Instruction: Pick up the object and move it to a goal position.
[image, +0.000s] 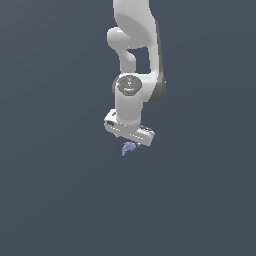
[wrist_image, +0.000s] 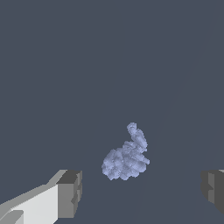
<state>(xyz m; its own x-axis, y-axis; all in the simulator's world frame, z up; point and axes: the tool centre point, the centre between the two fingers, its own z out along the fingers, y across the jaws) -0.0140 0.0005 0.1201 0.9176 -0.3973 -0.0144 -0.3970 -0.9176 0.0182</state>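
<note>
The object (image: 128, 148) is a tiny pale periwinkle-blue lumpy, curved thing lying on the dark grey floor. In the exterior view it peeks out just below the white gripper body, which hides the fingers. In the wrist view the object (wrist_image: 127, 156) lies between the two grey fingertips (wrist_image: 71, 193), apart from both. My gripper (wrist_image: 141, 192) is open wide and empty, hanging above the object.
The white arm (image: 135, 55) comes down from the top of the exterior view. The plain dark grey floor (image: 60, 190) surrounds the object on all sides; no other objects show.
</note>
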